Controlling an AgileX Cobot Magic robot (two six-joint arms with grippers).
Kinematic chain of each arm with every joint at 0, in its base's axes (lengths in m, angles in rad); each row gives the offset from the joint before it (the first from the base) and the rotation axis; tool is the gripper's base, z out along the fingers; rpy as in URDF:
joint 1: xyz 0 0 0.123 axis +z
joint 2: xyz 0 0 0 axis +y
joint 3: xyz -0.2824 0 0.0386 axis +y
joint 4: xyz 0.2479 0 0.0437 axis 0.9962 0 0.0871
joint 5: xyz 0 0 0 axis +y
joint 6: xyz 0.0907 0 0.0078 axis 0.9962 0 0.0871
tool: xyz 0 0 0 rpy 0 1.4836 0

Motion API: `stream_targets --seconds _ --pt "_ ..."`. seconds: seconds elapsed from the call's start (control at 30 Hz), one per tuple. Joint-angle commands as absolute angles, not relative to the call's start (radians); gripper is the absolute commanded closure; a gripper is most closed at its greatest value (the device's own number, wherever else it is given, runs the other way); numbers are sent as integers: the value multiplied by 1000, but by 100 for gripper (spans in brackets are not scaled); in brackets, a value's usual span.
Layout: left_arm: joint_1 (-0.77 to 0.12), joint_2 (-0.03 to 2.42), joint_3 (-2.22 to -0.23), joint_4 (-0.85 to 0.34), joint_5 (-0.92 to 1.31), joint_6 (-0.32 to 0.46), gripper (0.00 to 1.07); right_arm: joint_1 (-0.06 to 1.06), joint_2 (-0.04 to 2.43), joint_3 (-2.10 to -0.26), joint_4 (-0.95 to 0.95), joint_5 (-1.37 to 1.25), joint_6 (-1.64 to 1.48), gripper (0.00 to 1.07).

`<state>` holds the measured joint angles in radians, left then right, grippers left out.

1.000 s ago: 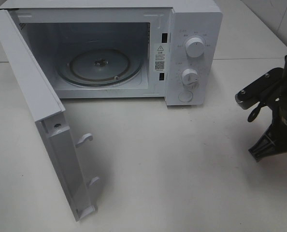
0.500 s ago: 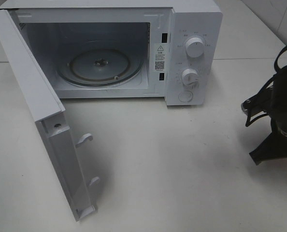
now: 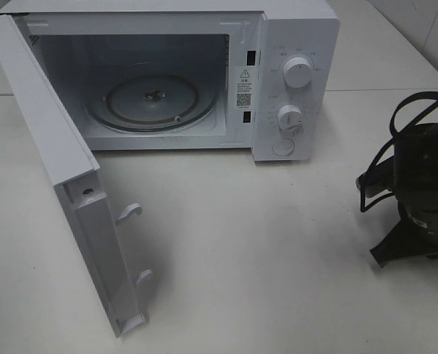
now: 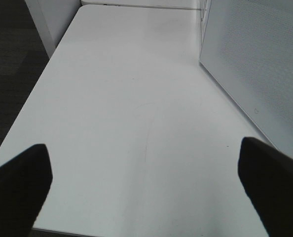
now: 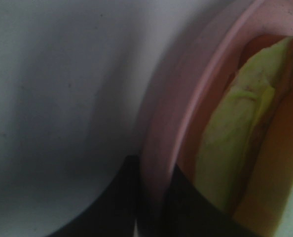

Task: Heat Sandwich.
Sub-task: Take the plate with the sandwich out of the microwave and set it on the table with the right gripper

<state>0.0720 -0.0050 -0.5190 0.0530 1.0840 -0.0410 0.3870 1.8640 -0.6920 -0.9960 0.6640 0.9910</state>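
Note:
The sandwich (image 5: pixel 235 143), with its yellowish-green filling showing, lies on a round pink plate (image 5: pixel 196 98), seen close up in the right wrist view. My right gripper (image 5: pixel 154 200) is shut on the plate's rim, one dark finger on each side. In the high view that gripper (image 3: pixel 390 253) hangs at the right edge of the table, and the arm hides the plate and sandwich. My left gripper (image 4: pixel 146 182) is open over bare table with nothing between its fingers. It is outside the high view.
A white microwave (image 3: pixel 293 44) stands at the back with its door (image 3: pixel 71 177) swung wide open toward the front left. The glass turntable (image 3: pixel 153 99) inside carries nothing. The door's perforated panel (image 4: pixel 255 64) is near my left gripper.
The right arm has turned and shifted, its gripper coming lower and a little left in the high view. The microwave and its door have not moved.

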Motion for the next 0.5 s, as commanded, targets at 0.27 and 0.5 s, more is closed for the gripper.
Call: stream_targets --seconds 0.27,0.5 --pt "77 -21 -517 48 1069 -41 9 382 1867 -695 -1013 678 999 94" --pt "77 -21 -517 48 1069 -41 9 383 1841 -695 -976 679 972 81"
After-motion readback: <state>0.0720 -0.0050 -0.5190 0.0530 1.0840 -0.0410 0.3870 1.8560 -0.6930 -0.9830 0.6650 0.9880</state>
